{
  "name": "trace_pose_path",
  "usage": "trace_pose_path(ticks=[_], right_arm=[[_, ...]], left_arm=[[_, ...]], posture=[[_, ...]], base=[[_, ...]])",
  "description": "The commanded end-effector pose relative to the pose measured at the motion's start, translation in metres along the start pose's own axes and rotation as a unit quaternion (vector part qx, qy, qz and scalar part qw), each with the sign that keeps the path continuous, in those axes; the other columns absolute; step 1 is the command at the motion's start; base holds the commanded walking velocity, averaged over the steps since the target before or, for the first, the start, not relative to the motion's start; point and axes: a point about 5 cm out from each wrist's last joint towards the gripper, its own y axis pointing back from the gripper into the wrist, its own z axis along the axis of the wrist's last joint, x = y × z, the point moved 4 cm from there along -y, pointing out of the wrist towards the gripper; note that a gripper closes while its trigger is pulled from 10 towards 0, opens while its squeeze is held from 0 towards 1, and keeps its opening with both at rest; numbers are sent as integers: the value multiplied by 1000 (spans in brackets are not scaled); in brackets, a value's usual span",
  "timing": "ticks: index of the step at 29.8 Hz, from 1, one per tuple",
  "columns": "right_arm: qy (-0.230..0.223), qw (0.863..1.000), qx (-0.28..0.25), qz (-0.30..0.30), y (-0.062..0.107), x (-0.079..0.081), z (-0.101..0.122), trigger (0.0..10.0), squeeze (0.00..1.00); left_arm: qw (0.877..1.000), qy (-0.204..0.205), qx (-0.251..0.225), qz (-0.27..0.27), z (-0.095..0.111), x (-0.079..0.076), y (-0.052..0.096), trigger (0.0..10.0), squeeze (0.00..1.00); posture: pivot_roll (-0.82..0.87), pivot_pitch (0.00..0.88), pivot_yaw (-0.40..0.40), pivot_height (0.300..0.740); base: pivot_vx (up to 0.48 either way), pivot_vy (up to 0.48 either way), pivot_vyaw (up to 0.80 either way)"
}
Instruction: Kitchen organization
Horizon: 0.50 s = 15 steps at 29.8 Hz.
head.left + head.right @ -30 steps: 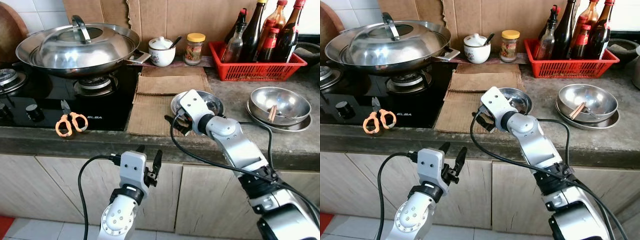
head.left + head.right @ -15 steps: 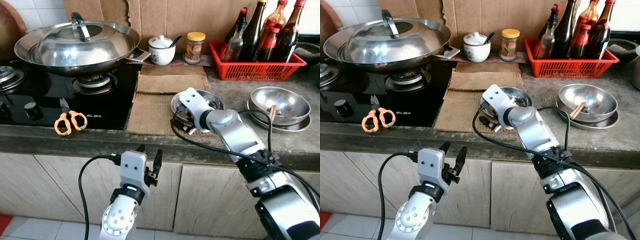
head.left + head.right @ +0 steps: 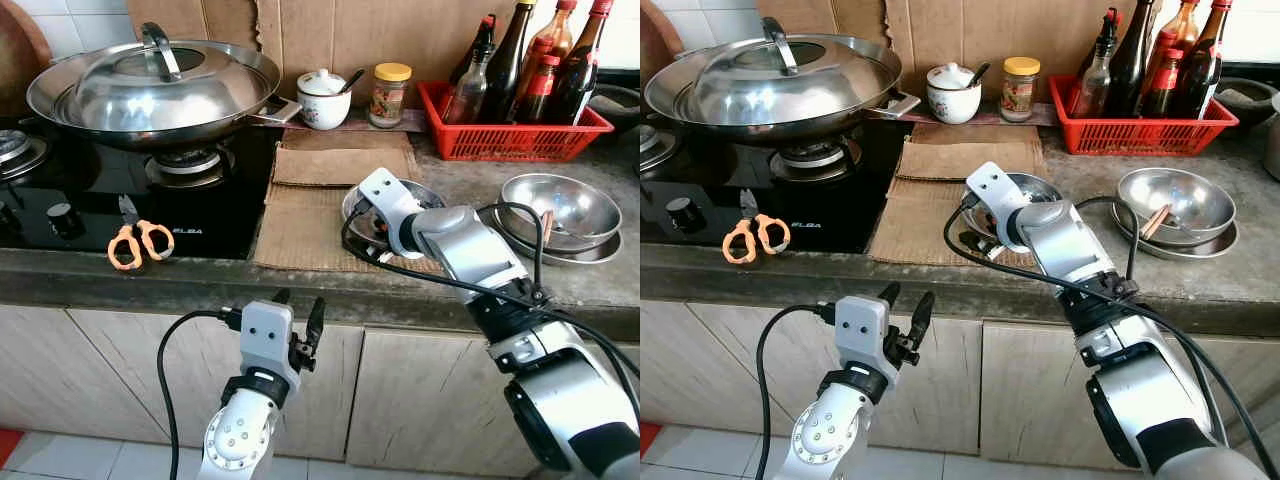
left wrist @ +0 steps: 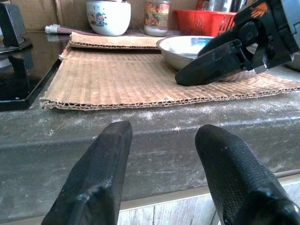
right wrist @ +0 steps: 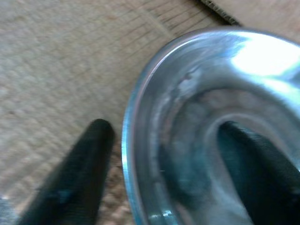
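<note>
- The right tool (image 5: 154,173) straddles the rim of the steel dish (image 5: 197,122): one finger inside the bowl, the other outside on the cardboard mat (image 3: 310,215), fingers apart, not visibly pinched.
- The steel dish sits on the bench (image 3: 200,280), on the cardboard mat's right edge.
- The left tool (image 4: 164,183) hovers below the bench's front edge, fingers apart, empty.
- Left of the mat, orange scissors (image 3: 138,243) lie on the hob.

"ELBA", seemingly, in small white letters on the black hob (image 3: 215,205) front edge beside the scissors (image 3: 138,240)
</note>
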Motion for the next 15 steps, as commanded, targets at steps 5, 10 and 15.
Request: trace_pose_path(ticks=[5,10,15], right_arm=[[-46,999,23,14,-3,3,-9,0,0],[-43,999,20,9,-3,3,-8,0,0],[-51,999,6,3,-4,3,-5,0,0]], left_arm=[[1000,-3,-9,0,3,-1,-1,10000,0],[1000,-3,-11,0,4,0,-2,10000,0],[999,-14,-33,-1,8,1,-2,10000,0]], posture=[[47,41,-42,740],[50,35,-40,740],[53,36,-41,740]], base=[[0,0,0],[0,0,0],[0,0,0]])
